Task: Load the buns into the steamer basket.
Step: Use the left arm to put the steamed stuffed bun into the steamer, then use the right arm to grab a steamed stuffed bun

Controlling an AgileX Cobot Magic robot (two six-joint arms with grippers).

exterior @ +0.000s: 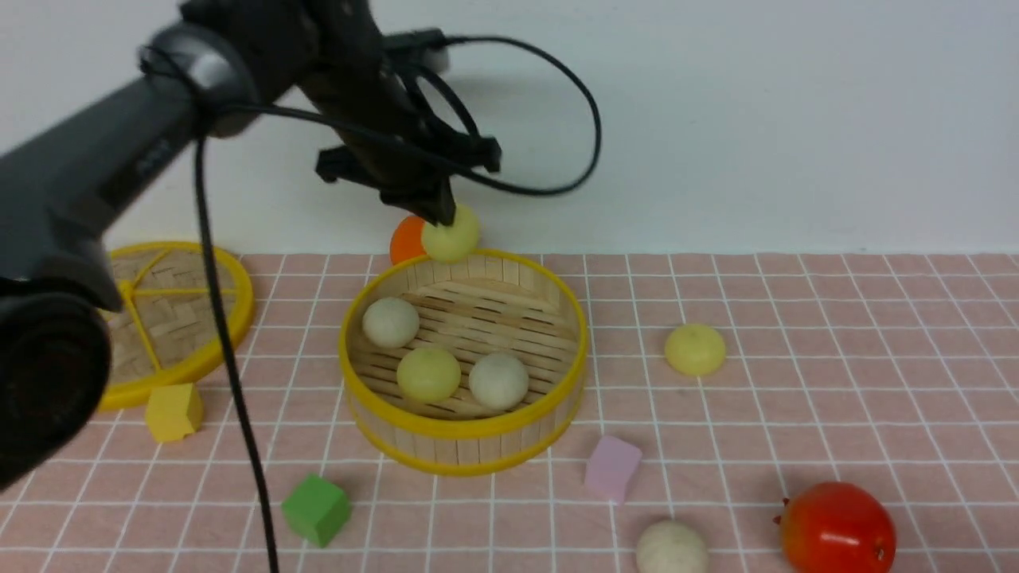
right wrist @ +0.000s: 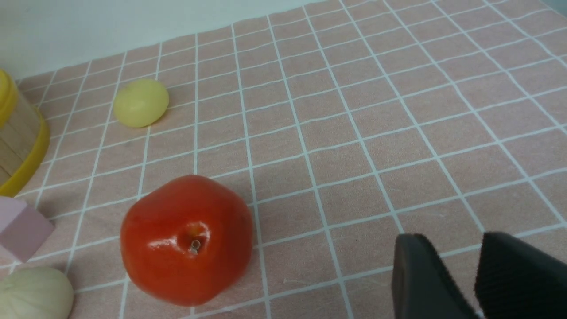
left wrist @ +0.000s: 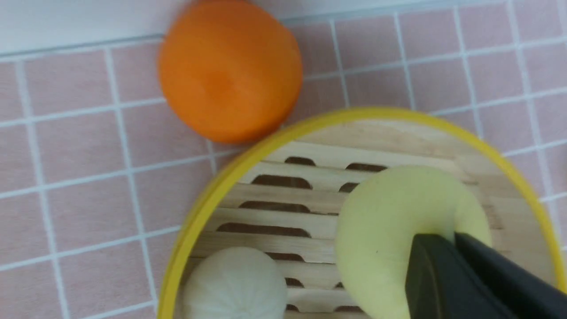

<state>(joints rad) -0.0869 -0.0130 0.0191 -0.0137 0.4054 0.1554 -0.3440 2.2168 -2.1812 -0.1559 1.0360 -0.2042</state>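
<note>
The steamer basket point(exterior: 462, 427) stands mid-table with two off-white buns point(exterior: 390, 322) point(exterior: 498, 380) and one pale yellow bun point(exterior: 428, 374) on its slats. My left gripper point(exterior: 443, 213) is shut on another pale yellow bun point(exterior: 451, 233) and holds it above the basket's far rim. In the left wrist view this bun point(left wrist: 390, 230) sits pinched in the left gripper point(left wrist: 447, 239) over the basket's rim point(left wrist: 212, 199) and floor. A yellow bun point(exterior: 695, 348) and an off-white bun point(exterior: 671, 547) lie on the cloth to the right. My right gripper point(right wrist: 452, 248) is open and empty, low over the cloth.
An orange ball point(exterior: 406, 239) touches the basket's far rim. The woven lid point(exterior: 171, 310) lies at the left. A yellow block point(exterior: 171, 411), green cube point(exterior: 316, 509) and pink cube point(exterior: 612, 468) sit near the basket. A red fruit point(exterior: 836, 529) lies front right, near the right gripper.
</note>
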